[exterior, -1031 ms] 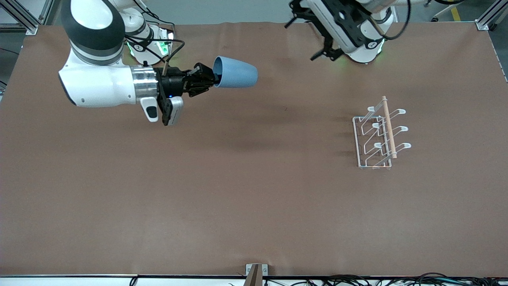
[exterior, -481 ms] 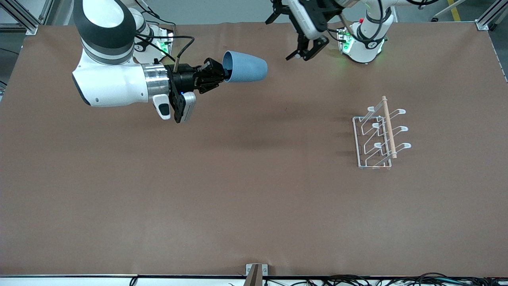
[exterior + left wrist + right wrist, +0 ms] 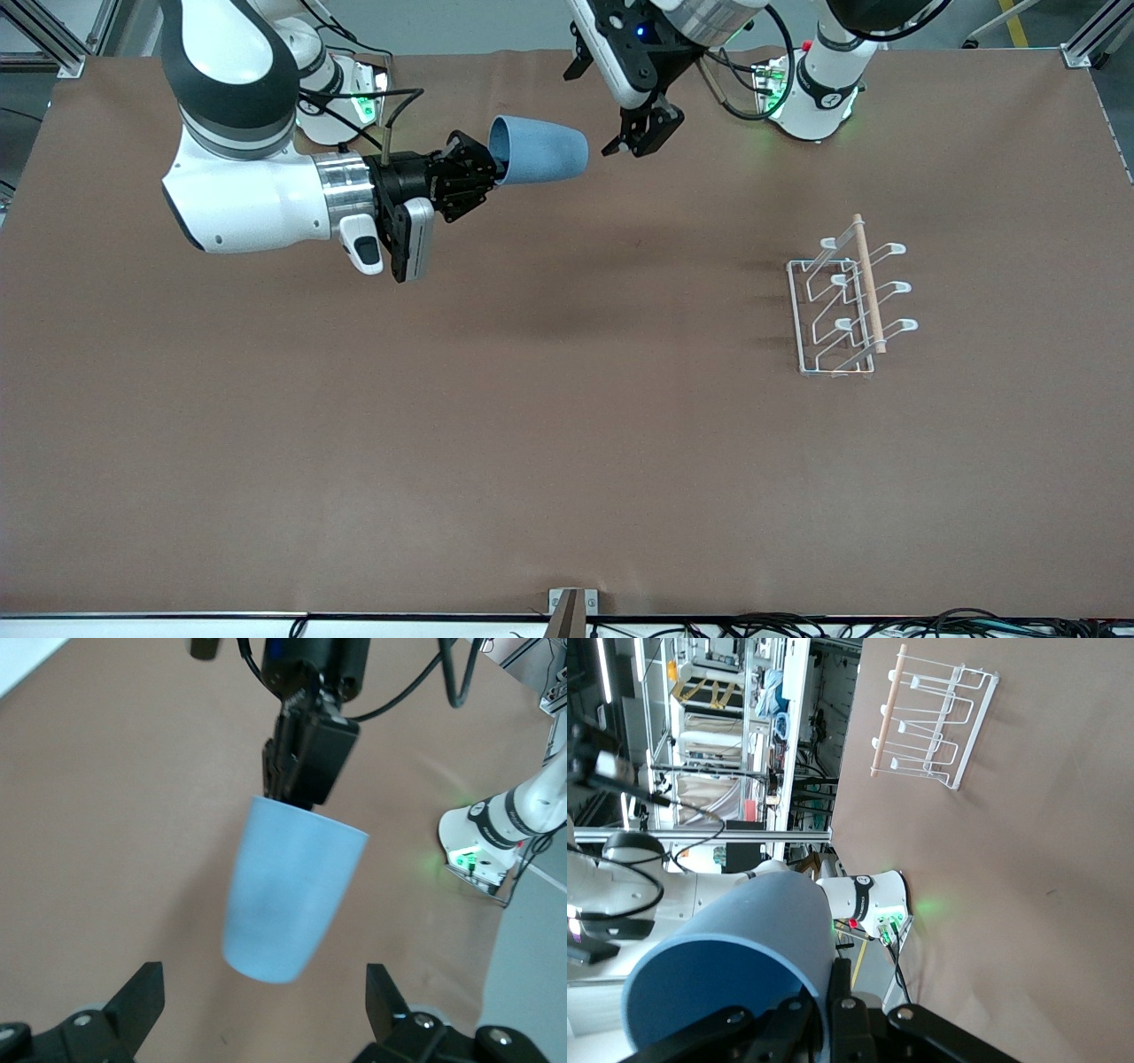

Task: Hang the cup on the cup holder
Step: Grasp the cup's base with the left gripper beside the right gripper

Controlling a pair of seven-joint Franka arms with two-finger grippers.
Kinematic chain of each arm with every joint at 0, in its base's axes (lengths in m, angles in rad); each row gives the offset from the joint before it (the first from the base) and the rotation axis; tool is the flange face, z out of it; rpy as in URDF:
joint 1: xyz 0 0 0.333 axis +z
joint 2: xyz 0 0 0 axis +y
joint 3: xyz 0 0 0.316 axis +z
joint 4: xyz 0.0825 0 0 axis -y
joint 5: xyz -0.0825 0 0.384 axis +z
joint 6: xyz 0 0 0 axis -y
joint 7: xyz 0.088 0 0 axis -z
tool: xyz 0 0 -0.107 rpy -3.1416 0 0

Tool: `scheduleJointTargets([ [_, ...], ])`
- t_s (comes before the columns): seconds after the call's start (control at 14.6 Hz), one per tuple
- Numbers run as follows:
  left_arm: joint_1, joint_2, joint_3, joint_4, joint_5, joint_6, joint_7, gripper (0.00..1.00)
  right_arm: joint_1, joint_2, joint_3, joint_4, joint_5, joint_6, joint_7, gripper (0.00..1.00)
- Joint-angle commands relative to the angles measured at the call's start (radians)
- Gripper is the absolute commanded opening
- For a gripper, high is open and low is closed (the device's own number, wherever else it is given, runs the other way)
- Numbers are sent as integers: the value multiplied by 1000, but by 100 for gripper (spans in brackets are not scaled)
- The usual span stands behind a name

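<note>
- While my right pincer [image 3: 490, 175] grips the cup [image 3: 539, 161] by its rim, one finger inside the mouth and one outside, the cup hangs sideways in the air over the table [image 3: 567, 443], its closed bottom pointing toward my left pincer [image 3: 640, 142].
- My left pincer is spread wide and holds nothing; in the left wrist view its fingertips [image 3: 142, 992] stand on either side of the cup's bottom end, not yet touching it.
- I judge the step in hand to be a handover: the left fingers should close on the cup's body near the bottom, square to the wall, and only then should the right pincer let go.
- Since the wall tapers and looks smooth, a grasp too near the bottom could slip off, so I would seat the fingers further up the body.
- Well apart from the cup, the cup holder [image 3: 846, 301] stands on the table toward the left arm's end and nearer the front camera, its prongs free.
- Nothing lies on the table between cup and cup holder, so the carry looks unobstructed.
</note>
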Motion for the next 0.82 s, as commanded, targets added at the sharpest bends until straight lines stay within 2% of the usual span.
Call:
scheduleJointTargets([
  [0.0,-16,24,-6,10,27,45,36,100,-14,11,2,12,12,-22,-37,2],
  [0.55,-61,80,-6,6,30,69,36,100,-11,26,2,34,13,-20,-42,2],
  [0.76,-78,106,-6,5,87,92,43,100,-8,30,2,35,13,-19,-43,2],
])
